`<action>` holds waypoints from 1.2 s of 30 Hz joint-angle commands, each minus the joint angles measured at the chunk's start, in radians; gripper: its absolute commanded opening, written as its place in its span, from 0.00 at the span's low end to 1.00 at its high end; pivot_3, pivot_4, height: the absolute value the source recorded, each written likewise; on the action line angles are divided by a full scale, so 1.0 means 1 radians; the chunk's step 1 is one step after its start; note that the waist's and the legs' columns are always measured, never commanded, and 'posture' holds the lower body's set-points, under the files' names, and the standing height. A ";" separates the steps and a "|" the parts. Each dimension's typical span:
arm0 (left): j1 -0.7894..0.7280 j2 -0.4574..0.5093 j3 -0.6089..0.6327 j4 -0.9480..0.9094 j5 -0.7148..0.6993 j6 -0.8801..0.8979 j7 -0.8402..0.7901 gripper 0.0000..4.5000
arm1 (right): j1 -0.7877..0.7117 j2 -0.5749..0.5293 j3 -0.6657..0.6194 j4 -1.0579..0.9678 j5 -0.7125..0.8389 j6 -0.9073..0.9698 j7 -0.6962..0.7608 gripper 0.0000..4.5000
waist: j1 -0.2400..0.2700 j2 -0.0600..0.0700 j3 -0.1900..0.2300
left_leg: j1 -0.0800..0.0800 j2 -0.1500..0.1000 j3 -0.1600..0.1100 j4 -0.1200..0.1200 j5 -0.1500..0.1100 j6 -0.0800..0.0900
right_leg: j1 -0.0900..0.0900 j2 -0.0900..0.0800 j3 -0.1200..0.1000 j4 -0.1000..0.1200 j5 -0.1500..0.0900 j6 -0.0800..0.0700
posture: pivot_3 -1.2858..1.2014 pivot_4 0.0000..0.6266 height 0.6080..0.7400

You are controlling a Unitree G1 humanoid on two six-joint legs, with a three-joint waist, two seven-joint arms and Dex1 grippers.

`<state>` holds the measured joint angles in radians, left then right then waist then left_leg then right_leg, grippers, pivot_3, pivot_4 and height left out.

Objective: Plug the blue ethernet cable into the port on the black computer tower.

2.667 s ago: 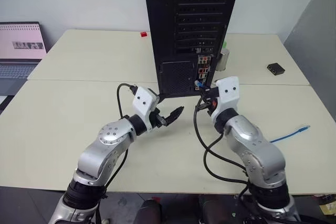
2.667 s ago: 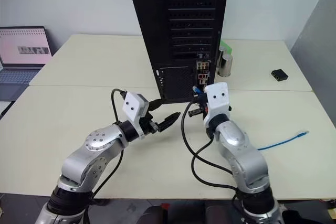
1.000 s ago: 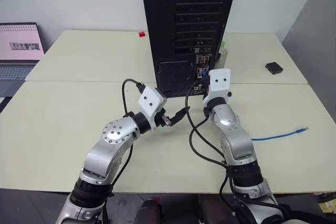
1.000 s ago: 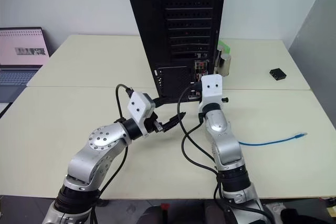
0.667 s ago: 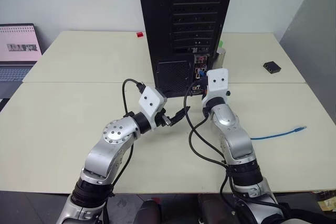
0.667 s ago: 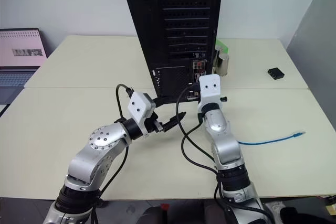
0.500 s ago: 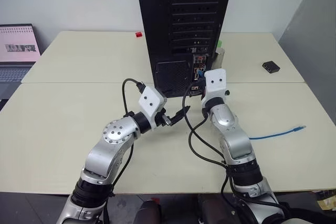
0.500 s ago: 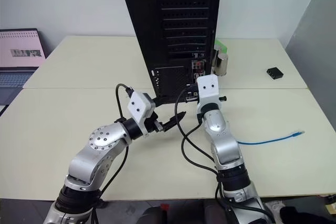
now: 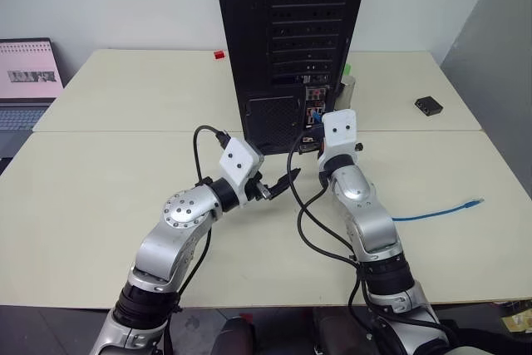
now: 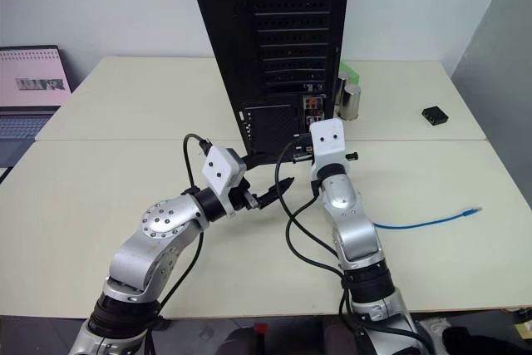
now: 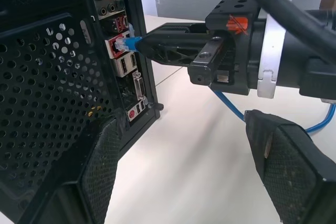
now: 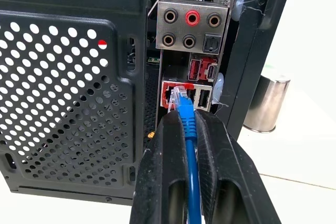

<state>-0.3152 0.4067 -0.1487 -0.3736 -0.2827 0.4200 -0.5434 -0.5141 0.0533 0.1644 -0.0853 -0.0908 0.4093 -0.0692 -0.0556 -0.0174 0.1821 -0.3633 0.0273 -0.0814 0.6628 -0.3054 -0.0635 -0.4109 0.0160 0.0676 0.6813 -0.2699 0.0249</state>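
A cream worktop (image 9: 100, 189) is carrying everything, and the black computer tower (image 9: 291, 39) is standing upright near its middle, rear panel facing the robot. I am taking that tower as the landmark.

To the left of the tower, at the worktop's far left edge, an open laptop (image 9: 29, 81) is showing a pale pink screen. Just right of the tower's rear panel a small metal canister (image 10: 349, 101) is standing, with something green behind it. Farther right of the tower a small black box (image 9: 429, 106) is lying flat. A tiny red item (image 9: 219, 54) is sitting behind the tower's left edge.

The right hand (image 12: 188, 129) is reaching straight at the tower's connector strip (image 12: 190, 51), its two black fingers (image 12: 163, 182) pressed together and clamping the blue ethernet cable (image 12: 189, 145) just behind its clear-blue plug (image 12: 179, 97). The plug tip is sitting at the mouth of the red-framed port (image 12: 172, 94) low on that strip; I cannot tell whether it is fully seated. The rest of the cable is trailing back under the right arm and across the worktop, with its far plug (image 9: 474, 203) lying well to the right of the tower.

The left hand (image 9: 278, 186) is hovering in front of the tower's lower vent grille (image 11: 47, 82), fingers (image 11: 283, 166) spread apart and gripping nothing.
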 commanded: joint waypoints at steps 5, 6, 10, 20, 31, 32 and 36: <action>0.004 -0.005 0.015 -0.017 0.006 -0.026 -0.005 0.85 | 0.005 0.015 0.014 -0.058 -0.010 -0.006 0.011 0.00 | 0.000 0.000 0.000 | 0.000 0.000 0.000 0.000 0.000 0.000 | 0.000 0.000 0.000 0.000 0.000 0.000 | 0.52 0.24 1.00; 0.004 -0.004 0.015 -0.017 0.006 -0.026 -0.005 0.85 | 0.006 0.015 0.016 -0.059 -0.011 -0.007 0.013 0.00 | 0.000 0.000 0.000 | 0.000 0.000 0.000 0.000 0.000 0.000 | 0.000 0.000 0.000 0.000 0.000 0.000 | 0.52 0.24 1.00; 0.002 -0.005 0.014 -0.016 0.009 -0.026 -0.007 0.85 | 0.002 0.008 0.021 -0.053 -0.018 -0.010 0.019 0.00 | 0.000 0.000 0.000 | -0.001 0.000 0.000 0.000 0.000 0.000 | 0.000 0.000 0.000 -0.001 0.000 0.000 | 0.52 0.24 1.00; 0.001 -0.008 0.016 -0.016 0.013 -0.025 -0.010 0.85 | 0.007 0.040 -0.013 -0.081 0.003 0.009 0.002 0.00 | 0.001 0.000 0.000 | -0.001 0.000 0.000 -0.001 0.000 0.000 | 0.000 0.000 0.000 -0.001 0.000 0.000 | 0.52 0.24 1.00; -0.006 -0.011 0.016 -0.011 0.016 -0.027 -0.015 0.85 | 0.006 0.067 -0.027 -0.086 0.003 0.032 -0.006 0.00 | 0.001 0.000 0.000 | -0.001 0.000 0.000 -0.001 0.000 0.000 | 0.000 0.000 0.000 -0.001 0.000 0.000 | 0.52 0.24 1.00; -0.007 -0.011 0.016 -0.010 0.017 -0.027 -0.016 0.85 | 0.006 0.067 -0.027 -0.083 0.002 0.034 -0.003 0.00 | 0.001 0.000 0.000 | -0.001 0.000 0.000 -0.001 0.000 0.000 | 0.000 0.000 0.000 -0.001 0.000 0.000 | 0.52 0.24 1.00; -0.010 -0.011 0.017 -0.007 0.018 -0.029 -0.017 0.85 | 0.014 0.067 -0.022 -0.070 0.000 0.031 0.004 0.00 | 0.001 0.000 0.000 | -0.001 0.000 0.000 -0.001 0.000 0.000 | 0.000 0.000 0.000 -0.001 0.000 0.000 | 0.52 0.24 1.00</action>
<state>-0.3111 0.3982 -0.1486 -0.3730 -0.2664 0.4109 -0.5579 -0.4969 0.1112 0.1394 -0.1343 -0.0953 0.4482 -0.0671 -0.0550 -0.0173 0.1822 -0.3641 0.0270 -0.0815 0.6620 -0.3054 -0.0635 -0.4113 0.0156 0.0675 0.6805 -0.2699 0.0250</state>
